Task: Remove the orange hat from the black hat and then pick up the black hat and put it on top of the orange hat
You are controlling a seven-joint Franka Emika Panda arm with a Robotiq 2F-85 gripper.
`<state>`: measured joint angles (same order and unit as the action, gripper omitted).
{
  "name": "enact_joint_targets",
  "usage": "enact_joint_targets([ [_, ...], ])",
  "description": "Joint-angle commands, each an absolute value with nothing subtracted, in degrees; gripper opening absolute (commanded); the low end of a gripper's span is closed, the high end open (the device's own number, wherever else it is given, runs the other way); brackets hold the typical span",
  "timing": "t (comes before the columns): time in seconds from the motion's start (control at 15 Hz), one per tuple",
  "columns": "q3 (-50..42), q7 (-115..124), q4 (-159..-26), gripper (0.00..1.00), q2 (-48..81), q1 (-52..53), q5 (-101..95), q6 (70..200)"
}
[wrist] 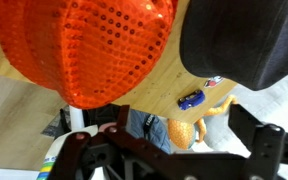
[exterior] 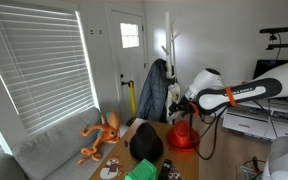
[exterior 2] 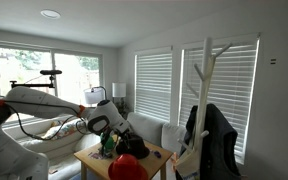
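The orange sequined hat [wrist: 84, 45] lies on the wooden table [wrist: 154, 85], beside the black hat [wrist: 244, 40] and apart from it. Both hats show in both exterior views: orange hat [exterior: 182, 137] [exterior 2: 127, 168], black hat [exterior: 146, 143] [exterior 2: 134, 146]. My gripper [wrist: 169, 155] is open and empty, its two fingers spread wide at the bottom of the wrist view. In the exterior views the gripper [exterior: 177, 108] [exterior 2: 105, 136] hovers well above the table near the orange hat.
A small blue toy car [wrist: 191, 98] sits at the table edge. An orange octopus toy [exterior: 102, 135] lies on the grey sofa beside the table. Green items [exterior: 141, 170] lie at the table's near end. A coat rack with a dark jacket [exterior: 154, 90] stands behind.
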<state>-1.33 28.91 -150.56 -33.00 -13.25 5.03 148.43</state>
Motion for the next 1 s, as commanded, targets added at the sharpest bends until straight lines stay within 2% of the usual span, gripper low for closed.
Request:
enact_joint_targets([
  [0.0, -0.35, 29.87, -142.71, 1.00, -23.77, -11.46, 8.90, 147.36],
  [0.4, 0.34, 31.23, -133.74, 1.00, -13.25, -7.70, 12.17, 145.53],
  [0.93, 0.73, 34.61, -128.70, 1.00, -5.08, -4.41, 12.97, 147.50],
])
